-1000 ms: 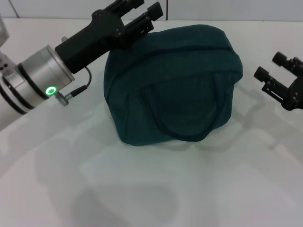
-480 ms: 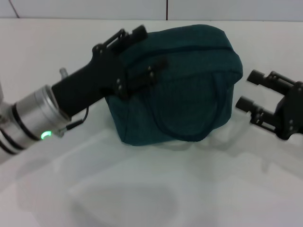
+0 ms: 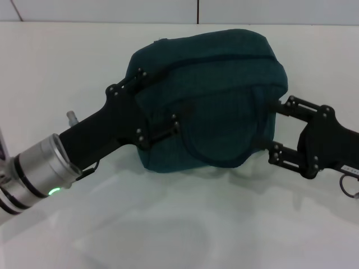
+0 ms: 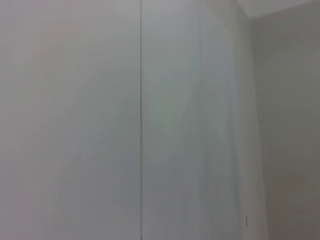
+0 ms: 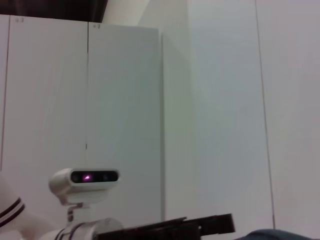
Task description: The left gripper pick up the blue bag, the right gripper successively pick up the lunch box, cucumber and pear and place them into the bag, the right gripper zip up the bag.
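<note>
A pale white wall [image 4: 75,120] is filling the view; a thin dark vertical seam [image 4: 141,120] is running down it, with a corner edge [image 4: 250,100] lying well apart from the seam.

The head camera is looking forward and down from close above the white table [image 3: 185,235], taking in the blue bag [image 3: 224,95] at centre with an arm entering from each side. The left wrist camera is facing away from the table, showing only a pale panelled wall [image 4: 75,120]. The right wrist camera is aiming upward and across the scene toward the left arm, catching a sliver of the blue bag [image 5: 280,234] shared with the head view.
</note>
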Robot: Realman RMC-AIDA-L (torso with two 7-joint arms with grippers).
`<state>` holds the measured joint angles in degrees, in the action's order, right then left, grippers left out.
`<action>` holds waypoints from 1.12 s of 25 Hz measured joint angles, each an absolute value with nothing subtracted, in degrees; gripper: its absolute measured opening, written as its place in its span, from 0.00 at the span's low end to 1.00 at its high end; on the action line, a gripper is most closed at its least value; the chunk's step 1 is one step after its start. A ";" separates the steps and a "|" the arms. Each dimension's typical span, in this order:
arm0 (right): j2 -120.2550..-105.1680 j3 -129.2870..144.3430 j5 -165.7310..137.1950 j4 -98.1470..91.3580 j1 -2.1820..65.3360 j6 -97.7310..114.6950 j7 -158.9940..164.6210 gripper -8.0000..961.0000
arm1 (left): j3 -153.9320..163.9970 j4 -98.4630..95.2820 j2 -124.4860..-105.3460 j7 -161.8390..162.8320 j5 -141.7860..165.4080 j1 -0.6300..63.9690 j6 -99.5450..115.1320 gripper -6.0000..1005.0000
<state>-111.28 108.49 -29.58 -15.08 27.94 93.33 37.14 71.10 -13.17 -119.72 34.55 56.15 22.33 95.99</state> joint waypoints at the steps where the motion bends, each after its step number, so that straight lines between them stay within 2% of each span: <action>1: -111.48 108.09 -29.63 -15.07 27.87 93.31 37.00 0.67 | 71.10 -13.22 -119.69 34.51 56.20 22.15 96.30 0.79; 9: -112.15 106.93 -29.69 -14.94 26.78 93.03 36.76 0.67 | 71.09 -13.80 -119.23 34.21 57.21 22.30 96.81 0.79; 16: -112.03 106.96 -29.49 -14.94 26.09 93.41 36.67 0.67 | 71.00 -13.84 -119.17 30.68 57.95 22.07 98.29 0.79; 23: -112.06 106.80 -29.46 -14.82 25.44 93.41 36.65 0.67 | 71.10 -15.13 -118.20 30.89 63.04 22.13 98.39 0.79; 28: -113.79 104.80 -29.46 -14.81 24.27 93.46 35.70 0.67 | 71.10 -16.52 -117.92 29.73 65.04 20.12 98.47 0.79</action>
<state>-113.79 104.80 -29.46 -14.81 24.27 93.46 35.70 71.10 -16.52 -117.92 29.73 65.04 20.12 98.47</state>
